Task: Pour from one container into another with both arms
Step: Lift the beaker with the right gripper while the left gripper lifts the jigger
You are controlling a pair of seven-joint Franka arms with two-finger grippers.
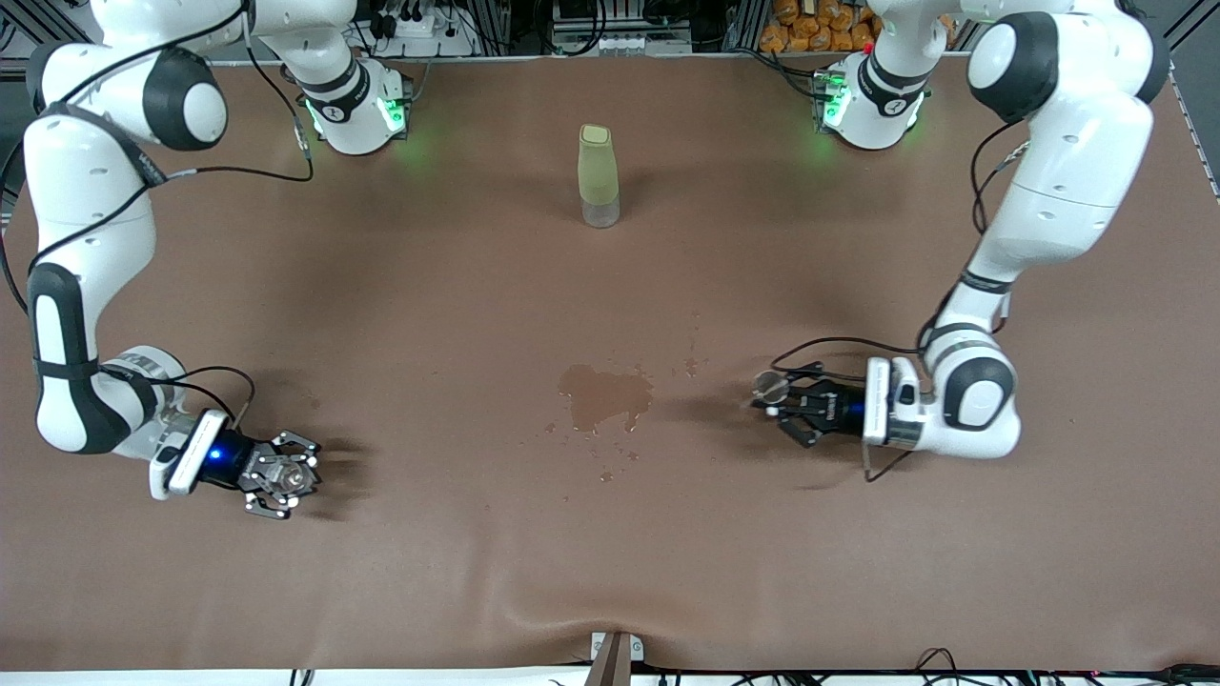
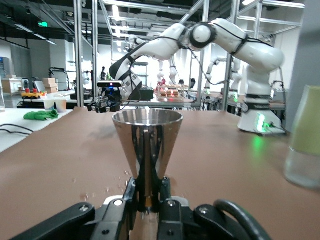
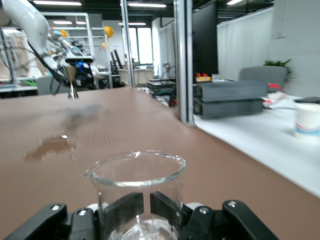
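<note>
The metal jigger (image 1: 768, 385) stands upright in my left gripper (image 1: 777, 404), which is shut on its narrow waist, low over the table toward the left arm's end. In the left wrist view the jigger's shiny cone (image 2: 146, 135) rises above the fingers (image 2: 131, 196). My right gripper (image 1: 284, 476) is shut on the clear glass cup (image 1: 288, 473), low over the table toward the right arm's end. The cup's round rim with a small spout (image 3: 135, 170) shows in the right wrist view, with the black pads (image 3: 122, 210) seen through the glass.
A tall pale-green bottle (image 1: 599, 176) stands mid-table near the robots' bases. A wet puddle (image 1: 605, 395) with scattered drops lies on the brown cloth between the two grippers. The cloth's edge runs along the front.
</note>
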